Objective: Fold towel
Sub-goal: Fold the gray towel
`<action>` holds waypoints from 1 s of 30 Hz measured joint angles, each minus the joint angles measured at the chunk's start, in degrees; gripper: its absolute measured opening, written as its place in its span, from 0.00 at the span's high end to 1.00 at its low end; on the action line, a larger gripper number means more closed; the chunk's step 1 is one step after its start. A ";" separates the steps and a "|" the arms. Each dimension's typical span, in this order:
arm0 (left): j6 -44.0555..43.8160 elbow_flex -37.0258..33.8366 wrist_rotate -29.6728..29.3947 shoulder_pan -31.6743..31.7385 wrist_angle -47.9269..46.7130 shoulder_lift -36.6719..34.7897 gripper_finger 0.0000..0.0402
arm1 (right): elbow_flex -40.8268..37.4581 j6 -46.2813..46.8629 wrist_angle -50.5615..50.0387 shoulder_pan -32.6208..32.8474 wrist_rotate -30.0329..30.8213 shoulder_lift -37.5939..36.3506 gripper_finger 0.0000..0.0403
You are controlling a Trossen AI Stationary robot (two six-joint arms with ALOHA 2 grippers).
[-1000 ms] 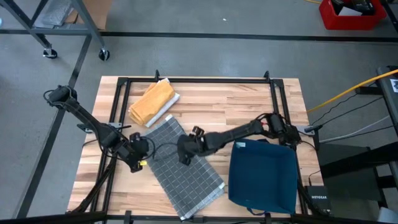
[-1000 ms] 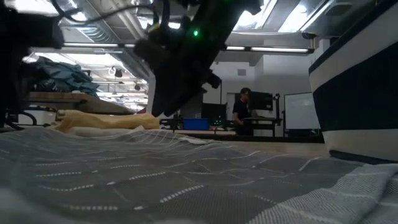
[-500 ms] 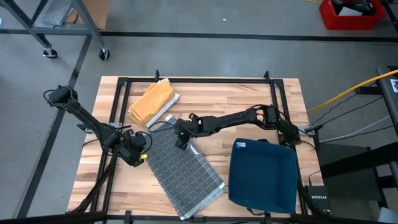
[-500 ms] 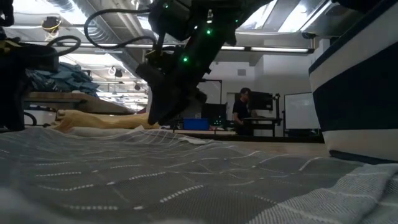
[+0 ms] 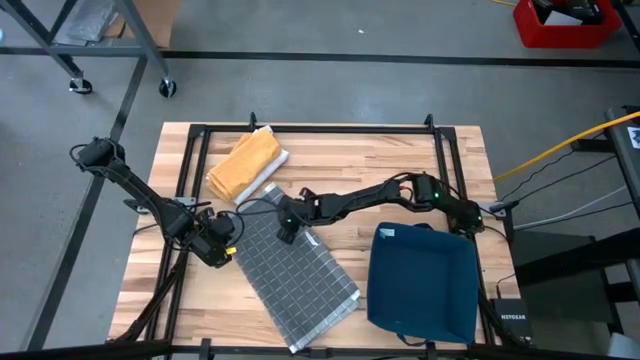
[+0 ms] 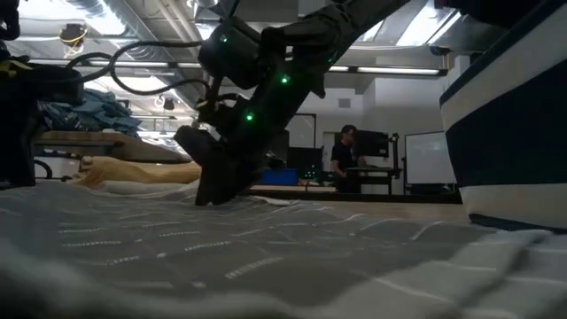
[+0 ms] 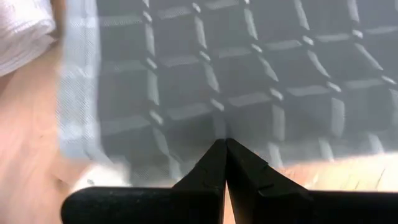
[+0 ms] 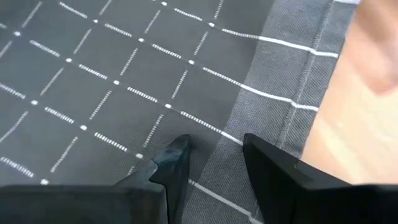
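Grey checked towel (image 5: pixel 295 265) spread flat on the wooden desk (image 5: pixel 340 160), running diagonally from near the middle toward the front edge, just beside a blue bin (image 5: pixel 420 280) and close to a folded yellow cloth (image 5: pixel 247 162). Right end effector (image 5: pixel 287 226) down over the towel's far corner near its hemmed border, fingers parted with fabric visible between them in the wrist view, nothing gripped yet. Left end effector (image 5: pixel 222 245) clenched with nothing between the fingers, parked at the towel's left edge.

Likely step: taking hold of the far corner to start a fold. To do it well: lower until one finger slides under the hem, pinch only a single layer, close fully before lifting. Lift just enough to clear the cloth, then carry the corner along the towel's length toward the near end, keeping edges aligned. Worth bringing the left end effector to the neighbouring corner so the fold stays square. Risk: dragging the whole towel instead of folding.
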 joint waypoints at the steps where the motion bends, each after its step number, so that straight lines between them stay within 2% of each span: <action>1: -0.01 0.00 0.00 0.02 0.11 0.00 1.00 | -0.02 0.90 -0.69 -0.18 1.29 0.00 0.61; 7: -0.03 0.00 0.02 0.02 0.42 0.00 1.00 | -0.03 2.48 -4.92 -1.20 5.12 -0.37 0.61; 20: 0.25 0.00 0.20 0.02 1.02 0.00 1.00 | 0.05 16.98 -24.49 -1.19 6.63 -0.74 0.61; 26: -0.67 0.00 0.19 0.00 1.63 0.00 1.00 | -0.07 23.60 -25.55 -1.55 5.99 -1.30 0.61; 30: -1.12 0.00 -1.69 0.02 7.17 -0.11 1.00 | 1.01 21.79 -25.40 0.24 11.30 -3.14 0.61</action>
